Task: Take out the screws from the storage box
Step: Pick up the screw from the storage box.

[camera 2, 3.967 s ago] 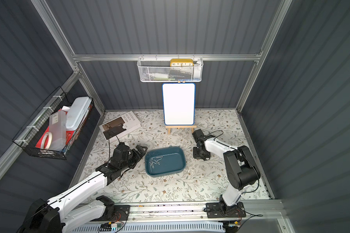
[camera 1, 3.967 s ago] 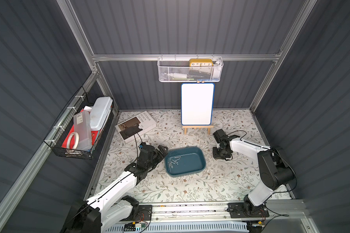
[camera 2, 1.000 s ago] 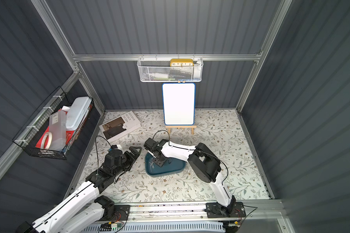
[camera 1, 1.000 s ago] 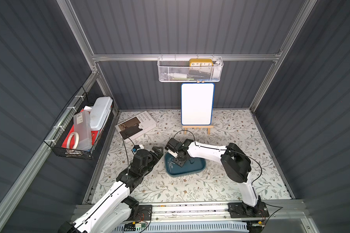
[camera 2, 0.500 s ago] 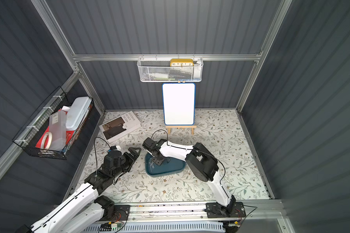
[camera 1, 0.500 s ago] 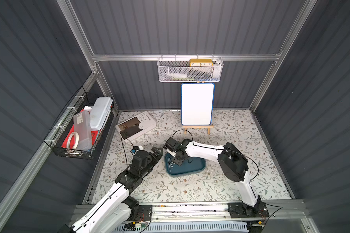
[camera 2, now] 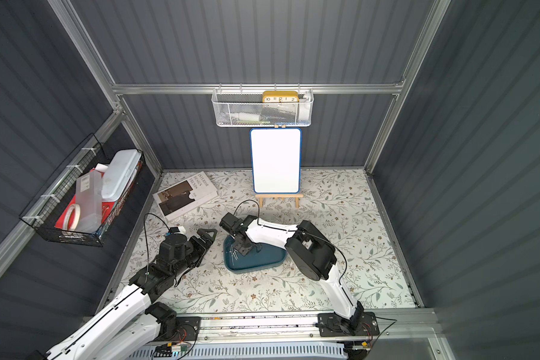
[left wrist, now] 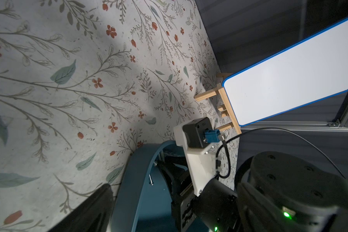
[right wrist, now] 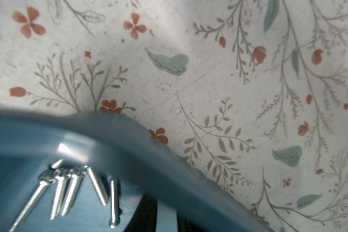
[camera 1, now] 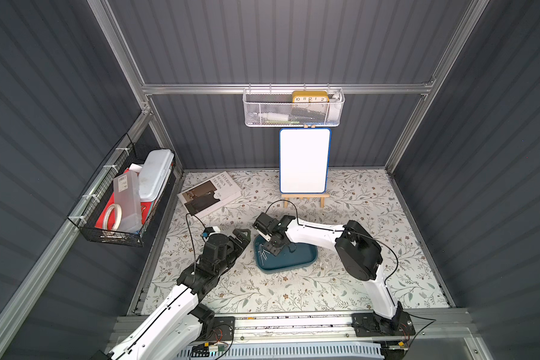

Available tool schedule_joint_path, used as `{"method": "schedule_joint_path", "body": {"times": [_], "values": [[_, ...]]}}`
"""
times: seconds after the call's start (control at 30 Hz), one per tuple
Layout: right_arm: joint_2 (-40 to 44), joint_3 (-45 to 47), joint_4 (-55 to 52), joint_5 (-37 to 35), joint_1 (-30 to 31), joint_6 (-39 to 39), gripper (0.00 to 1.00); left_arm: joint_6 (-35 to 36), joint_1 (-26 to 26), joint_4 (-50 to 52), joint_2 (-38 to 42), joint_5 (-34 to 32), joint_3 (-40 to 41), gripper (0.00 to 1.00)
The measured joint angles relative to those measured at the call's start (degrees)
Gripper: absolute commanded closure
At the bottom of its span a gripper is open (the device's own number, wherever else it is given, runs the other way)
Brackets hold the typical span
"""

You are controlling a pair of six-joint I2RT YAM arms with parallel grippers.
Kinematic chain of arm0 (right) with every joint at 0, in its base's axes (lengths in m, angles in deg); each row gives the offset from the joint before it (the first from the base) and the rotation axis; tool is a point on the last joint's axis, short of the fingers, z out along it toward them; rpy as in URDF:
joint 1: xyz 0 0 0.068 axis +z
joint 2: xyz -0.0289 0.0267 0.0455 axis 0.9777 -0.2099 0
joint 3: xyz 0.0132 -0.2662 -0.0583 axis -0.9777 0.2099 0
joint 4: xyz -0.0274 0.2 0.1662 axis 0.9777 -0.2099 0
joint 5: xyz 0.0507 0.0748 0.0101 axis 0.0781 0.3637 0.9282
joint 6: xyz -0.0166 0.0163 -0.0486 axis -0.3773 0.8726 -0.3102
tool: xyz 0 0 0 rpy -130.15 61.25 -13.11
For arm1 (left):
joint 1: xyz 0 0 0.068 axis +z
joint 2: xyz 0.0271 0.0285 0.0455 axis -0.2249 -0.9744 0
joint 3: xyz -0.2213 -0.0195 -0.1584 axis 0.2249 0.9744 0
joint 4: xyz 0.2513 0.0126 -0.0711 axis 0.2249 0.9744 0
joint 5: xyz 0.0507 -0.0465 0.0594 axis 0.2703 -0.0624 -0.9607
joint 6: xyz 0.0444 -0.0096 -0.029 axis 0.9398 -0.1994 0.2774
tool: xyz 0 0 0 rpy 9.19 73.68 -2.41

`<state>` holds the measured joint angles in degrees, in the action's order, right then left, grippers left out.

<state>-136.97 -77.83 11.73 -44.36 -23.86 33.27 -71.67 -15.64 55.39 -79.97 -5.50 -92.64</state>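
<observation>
The storage box [camera 1: 293,260] [camera 2: 256,260], a shallow teal tray, lies mid-table. Several silver screws [camera 1: 262,251] [camera 2: 234,252] are bunched in its left end, heaped against the corner wall in the right wrist view [right wrist: 68,190]. My right gripper [camera 1: 273,249] [camera 2: 242,249] reaches down inside that end beside them. Its dark fingers [right wrist: 147,213] stand close together, and the blurred rim [right wrist: 129,140] hides their tips. My left gripper [camera 1: 242,237] [camera 2: 206,237] stands open just left of the tray, holding nothing. The left wrist view shows the tray rim [left wrist: 135,180] and one screw [left wrist: 151,179].
A book [camera 1: 209,194] lies at the back left. A whiteboard on a small wooden easel [camera 1: 304,165] stands at the back centre. A white mesh basket [camera 1: 293,107] hangs on the back wall. A black wire basket [camera 1: 122,199] hangs on the left wall.
Four seconds ago my right gripper was right of the tray; it now sits over the tray's left end. In the last half second it has barely moved. The left gripper stays open.
</observation>
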Motion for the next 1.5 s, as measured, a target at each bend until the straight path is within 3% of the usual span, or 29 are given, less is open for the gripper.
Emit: {"method": "schedule_joint_path", "body": {"times": [0.83, 1.27, 1.5], "values": [[9.4, 7.1, -0.2, 0.7, 0.1, 8.8, 0.96, 0.0, 0.0, -0.5, -2.1, -0.2, 0.0, 0.01], [13.4, 9.7, 0.0, 3.2, -1.7, 12.1, 0.94, 0.2, 0.0, -3.3, -4.6, 0.5, -0.1, 0.01], [21.1, 14.2, 0.3, 3.8, -2.4, 14.8, 0.94, 0.3, 0.0, -6.4, -6.7, 2.0, -0.1, 0.01]]}}
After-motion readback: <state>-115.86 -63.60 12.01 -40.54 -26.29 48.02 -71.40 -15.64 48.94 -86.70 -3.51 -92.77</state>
